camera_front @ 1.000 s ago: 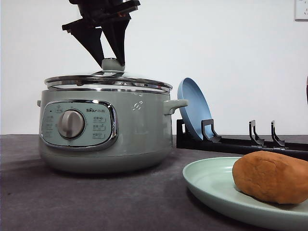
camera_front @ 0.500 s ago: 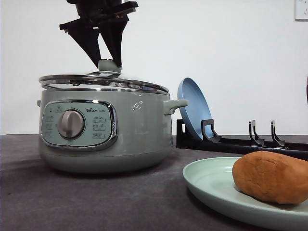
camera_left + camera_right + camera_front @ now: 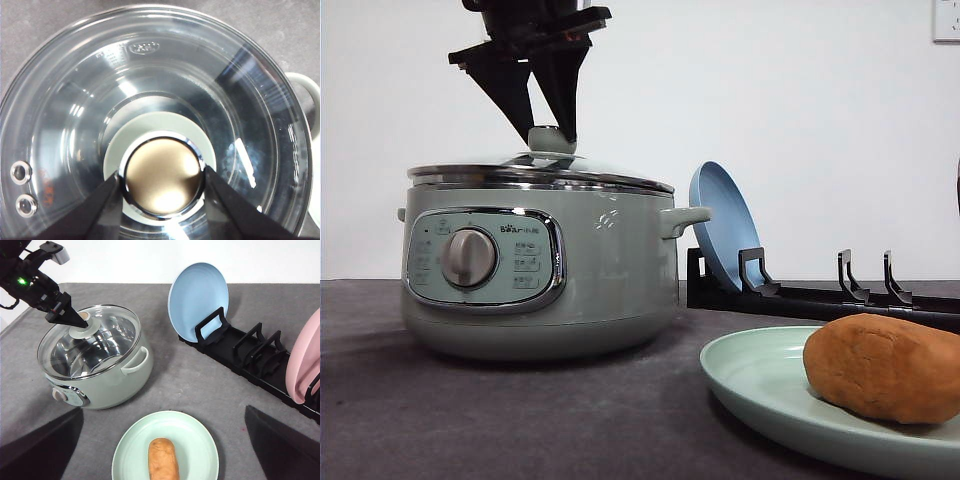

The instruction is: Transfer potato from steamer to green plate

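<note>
The potato (image 3: 885, 365) (image 3: 163, 459) lies on the green plate (image 3: 760, 380) (image 3: 195, 440) at the front right of the table. The sage-green steamer (image 3: 600, 270) (image 3: 110, 380) stands to the left with its glass lid (image 3: 540, 175) (image 3: 150, 75) still slightly tilted on the rim. My left gripper (image 3: 552, 135) (image 3: 162, 172) comes down from above, shut on the lid knob (image 3: 162, 180). High over the plate, my right gripper (image 3: 163, 411) is open and holds nothing. Through the glass, the pot's inside looks bare.
A black dish rack (image 3: 820, 295) (image 3: 250, 350) runs along the back right. A blue plate (image 3: 720, 225) (image 3: 199, 295) stands upright in it near the steamer's handle, and a pink plate (image 3: 305, 360) at its far end.
The lid, held tilted just above the rim, has come down a little but is not yet level on the steamer. The left gripper stayed at about the same height. Potato and plate are still.
</note>
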Controlling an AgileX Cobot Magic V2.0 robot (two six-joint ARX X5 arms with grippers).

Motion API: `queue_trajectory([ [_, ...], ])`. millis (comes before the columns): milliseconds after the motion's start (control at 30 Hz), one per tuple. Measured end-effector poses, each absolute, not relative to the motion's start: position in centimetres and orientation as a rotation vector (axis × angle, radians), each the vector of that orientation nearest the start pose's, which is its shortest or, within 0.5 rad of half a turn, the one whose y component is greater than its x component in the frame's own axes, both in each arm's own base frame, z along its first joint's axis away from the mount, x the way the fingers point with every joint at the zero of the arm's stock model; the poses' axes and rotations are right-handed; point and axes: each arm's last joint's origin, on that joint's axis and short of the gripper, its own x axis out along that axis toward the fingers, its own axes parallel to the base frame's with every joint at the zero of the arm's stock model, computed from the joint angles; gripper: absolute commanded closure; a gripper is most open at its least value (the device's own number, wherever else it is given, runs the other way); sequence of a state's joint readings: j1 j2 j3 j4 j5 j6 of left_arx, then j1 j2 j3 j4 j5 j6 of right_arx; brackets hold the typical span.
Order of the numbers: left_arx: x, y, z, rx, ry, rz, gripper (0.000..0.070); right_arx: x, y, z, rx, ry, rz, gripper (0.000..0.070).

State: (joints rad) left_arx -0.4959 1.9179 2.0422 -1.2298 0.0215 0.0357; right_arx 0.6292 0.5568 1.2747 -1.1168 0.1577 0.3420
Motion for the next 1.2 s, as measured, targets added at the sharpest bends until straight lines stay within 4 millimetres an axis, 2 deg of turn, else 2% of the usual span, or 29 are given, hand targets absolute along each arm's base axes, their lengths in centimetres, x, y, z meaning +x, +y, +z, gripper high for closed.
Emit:
queue_trajectory([
  [500,34.5,-19.2,35.0,0.323,1.089,-0.498,0.0689,2.7,1.4,41.2,0.178,0.446,0.395,0.0045],
  [600,34.5,-19.2,35.0,0.323,1.090,-0.498,0.0665,2.7,1.4,41.2,0.178,0.446,0.395,0.0045],
  [633,34.5,-19.2,35.0,0.323,1.091,-0.498,0.0643,2.7,1.4,41.2,0.178,0.446,0.395,0.0045],
  [700,34.5,-19.2,35.0,0.323,1.092,-0.498,0.0511,2.7,1.4,41.2,0.178,0.446,0.395,0.0045],
  [800,34.5,-19.2,34.9,0.329,1.097,-0.490,0.0147,2.7,1.4,41.2,0.177,0.446,0.395,0.0045],
  [833,34.5,-19.2,34.8,0.338,1.106,-0.493,0.0058,2.7,1.4,41.2,0.177,0.445,0.395,0.0045],
  [867,34.5,-19.3,34.5,0.342,1.117,-0.499,0.0016,2.7,1.4,41.2,0.177,0.445,0.395,0.0045],
  [933,34.6,-19.4,34.3,0.344,1.129,-0.512,0.0000,2.7,1.4,41.2,0.177,0.445,0.395,0.0045],
  [1033,34.4,-19.1,35.1,0.344,1.109,-0.517,0.0000,2.7,1.4,41.2,0.177,0.445,0.396,0.0045],
  [1100,34.0,-18.5,36.3,0.331,1.074,-0.511,0.0000,2.7,1.4,41.2,0.177,0.444,0.396,0.0045],
  [1200,32.1,-17.0,39.5,0.303,0.994,-0.502,0.0000,2.7,1.4,41.2,0.177,0.444,0.396,0.0045],
])
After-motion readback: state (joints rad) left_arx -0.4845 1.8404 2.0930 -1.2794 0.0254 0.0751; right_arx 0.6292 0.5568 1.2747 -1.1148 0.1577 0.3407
